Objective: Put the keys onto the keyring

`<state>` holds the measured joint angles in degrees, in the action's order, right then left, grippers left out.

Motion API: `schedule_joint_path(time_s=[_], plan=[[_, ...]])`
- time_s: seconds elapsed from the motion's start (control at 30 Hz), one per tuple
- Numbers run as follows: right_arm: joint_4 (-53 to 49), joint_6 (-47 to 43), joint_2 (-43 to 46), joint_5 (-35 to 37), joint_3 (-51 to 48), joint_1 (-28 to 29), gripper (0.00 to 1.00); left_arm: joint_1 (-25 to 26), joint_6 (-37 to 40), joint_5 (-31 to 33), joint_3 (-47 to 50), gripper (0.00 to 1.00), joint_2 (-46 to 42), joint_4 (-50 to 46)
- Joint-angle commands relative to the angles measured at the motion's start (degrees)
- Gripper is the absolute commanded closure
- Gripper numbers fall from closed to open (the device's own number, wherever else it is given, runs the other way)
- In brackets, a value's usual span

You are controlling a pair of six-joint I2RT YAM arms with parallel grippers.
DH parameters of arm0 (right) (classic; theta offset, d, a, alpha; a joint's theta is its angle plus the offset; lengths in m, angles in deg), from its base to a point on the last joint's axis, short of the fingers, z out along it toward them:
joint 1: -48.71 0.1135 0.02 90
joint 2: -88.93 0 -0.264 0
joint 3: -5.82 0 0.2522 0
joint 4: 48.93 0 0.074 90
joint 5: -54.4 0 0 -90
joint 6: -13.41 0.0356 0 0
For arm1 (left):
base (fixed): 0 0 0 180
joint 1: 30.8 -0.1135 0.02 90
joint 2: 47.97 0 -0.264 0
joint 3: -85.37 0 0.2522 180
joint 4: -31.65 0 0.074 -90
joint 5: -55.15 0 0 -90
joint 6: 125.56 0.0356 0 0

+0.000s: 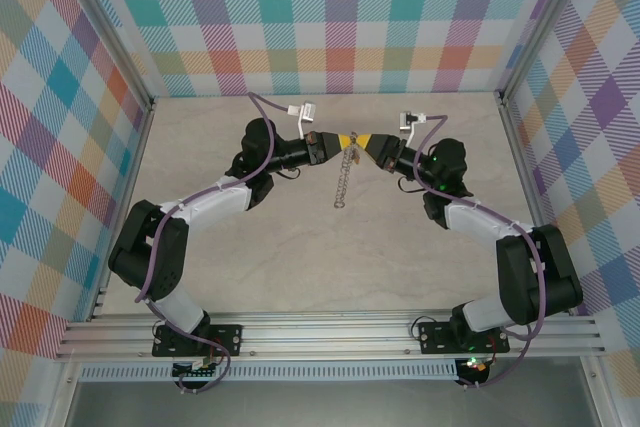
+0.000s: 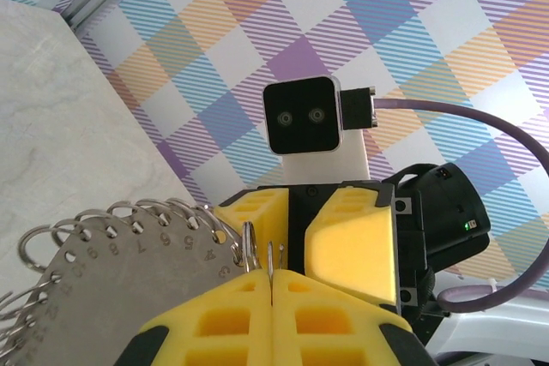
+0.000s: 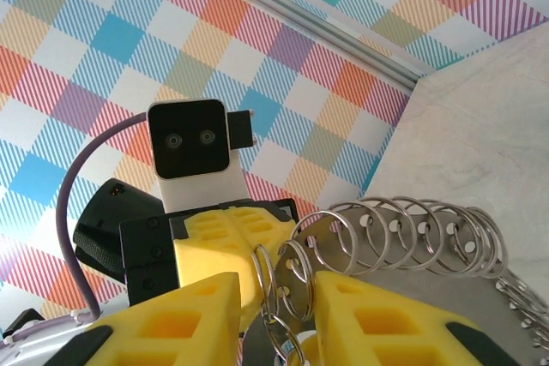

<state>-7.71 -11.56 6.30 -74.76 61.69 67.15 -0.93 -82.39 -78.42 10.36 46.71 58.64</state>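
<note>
In the top view the two arms are meeting in the upper middle of the frame, the left gripper [image 1: 336, 142] and the right gripper [image 1: 370, 146] pointing tip to tip above the pale table [image 1: 240, 257]. The keyring [image 1: 345, 179] is trailing from that meeting point down toward the centre of the frame as a thin silvery strand of small loops. In the left wrist view the left gripper's yellow fingers [image 2: 343, 323] are pressing flat together at the bottom of the frame, clenching a thin wire of the keyring in their seam. A numbered metal plate [image 2: 111, 297] edged with split rings [image 2: 129, 216] is spreading toward the lower left. In the right wrist view the right gripper's jaws are standing partly apart with rings sitting in the gap; whether they are squeezing those rings I cannot tell.
</note>
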Motion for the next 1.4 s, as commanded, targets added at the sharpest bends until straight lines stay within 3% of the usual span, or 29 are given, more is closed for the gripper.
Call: schedule_joint_path(time_s=[0.0,0.37,0.43,0.53,0.63,0.9,1.13,1.37], plan=[[3.6,0.1,-0.3,0.2,1.7,0.8,0.7,-0.3,-0.4,0.1,0.3,1.0,-0.5,4.8],[5.7,1.4,-2.5,0.6,2.6,1.8,0.87,-0.3,-0.5,0.3,0.7,1.0,-0.7,5.0],[6.1,1.8,-3.0,0.6,2.4,1.7,0.85,-0.4,-0.6,0.5,0.7,1.0,-0.9,5.2],[5.9,1.7,-2.5,1.5,1.1,1.6,0.62,-0.6,-0.6,0.6,1.1,1.0,-1.1,5.3],[3.9,0.5,-0.2,2.8,-0.6,0.0,0.54,-0.8,-0.7,0.7,1.4,1.0,-1.3,5.6],[-3.7,-3.6,7.4,4.4,-2.2,-3.3,0.58,-1.0,-1.0,0.2,1.6,1.0,-1.2,5.8],[-2.5,-3.1,4.9,0.6,1.8,-2.4,0.67,-1.0,-2.0,-0.1,1.3,1.0,-0.6,7.2],[-0.1,-2.0,0.7,-0.5,4.3,-0.5,0.67,-1.0,-2.3,-0.2,1.3,1.0,-0.5,7.5]])
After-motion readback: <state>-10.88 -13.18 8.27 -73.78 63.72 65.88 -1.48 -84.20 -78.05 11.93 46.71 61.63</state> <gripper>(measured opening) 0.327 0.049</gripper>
